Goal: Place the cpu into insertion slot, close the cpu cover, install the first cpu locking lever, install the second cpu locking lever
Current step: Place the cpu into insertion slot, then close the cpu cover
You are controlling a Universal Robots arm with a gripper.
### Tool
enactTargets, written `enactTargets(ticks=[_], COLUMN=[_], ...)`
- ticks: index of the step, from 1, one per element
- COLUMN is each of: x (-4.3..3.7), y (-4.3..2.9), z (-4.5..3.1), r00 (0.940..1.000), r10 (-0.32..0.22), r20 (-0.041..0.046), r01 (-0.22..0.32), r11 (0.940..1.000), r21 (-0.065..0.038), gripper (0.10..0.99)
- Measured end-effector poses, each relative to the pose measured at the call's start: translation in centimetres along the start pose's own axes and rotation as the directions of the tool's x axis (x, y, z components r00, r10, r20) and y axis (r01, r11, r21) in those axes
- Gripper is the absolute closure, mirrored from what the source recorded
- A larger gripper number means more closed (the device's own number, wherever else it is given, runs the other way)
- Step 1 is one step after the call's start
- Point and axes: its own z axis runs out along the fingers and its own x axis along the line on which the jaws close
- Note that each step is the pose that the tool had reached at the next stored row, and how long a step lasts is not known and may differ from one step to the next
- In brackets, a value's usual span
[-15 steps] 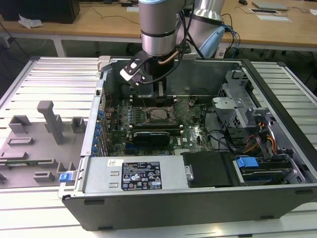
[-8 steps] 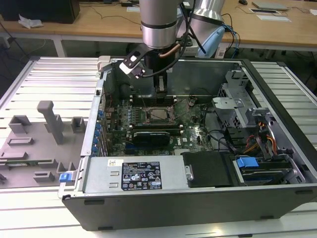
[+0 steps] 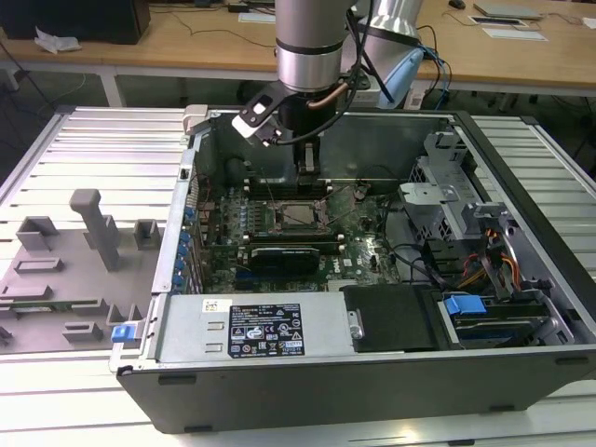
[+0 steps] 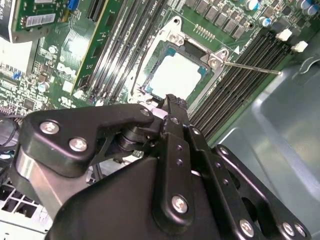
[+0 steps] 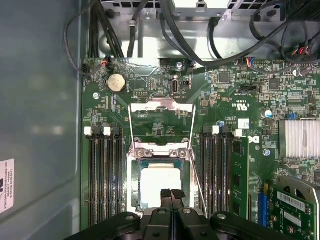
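Fingers of the gripper (image 5: 171, 193) are pressing together, pinching nothing, and their tips are hovering over one edge of the cpu (image 5: 159, 180); whether they are touching it I cannot tell. The cpu is sitting flat in the insertion slot (image 5: 135, 192). Its silvery top is showing uncovered, with the cpu cover (image 5: 160, 151) standing open beside it. A thin wire lever (image 4: 250, 67) is sticking out from the socket's corner across the long black memory slots (image 4: 240, 87). In the exterior view the arm (image 3: 312, 47) is reaching down into the open computer case (image 3: 521, 372). The slot is lying near the middle of the green motherboard (image 3: 368, 244), toward the exterior view's left of the drive bays (image 3: 447, 186).
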Motion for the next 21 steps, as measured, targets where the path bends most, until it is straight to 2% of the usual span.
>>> enactTargets(ticks=[11,14,16,21], x=[0.00,0.00,-0.01,-0.14], y=[0.09,0.42,0.95,3.89], z=[0.00,0.02,0.05,0.20], r00=[1.0000,1.0000,1.0000,1.0000], r10=[0.000,0.000,0.000,0.000], r20=[0.0000,0.0000,-0.0001,-0.0001], r01=[0.000,0.000,0.000,0.000], r11=[1.0000,1.0000,1.0000,1.0000], r21=[0.000,0.000,0.000,0.002], gripper=[0.980,0.980,0.980,0.980])
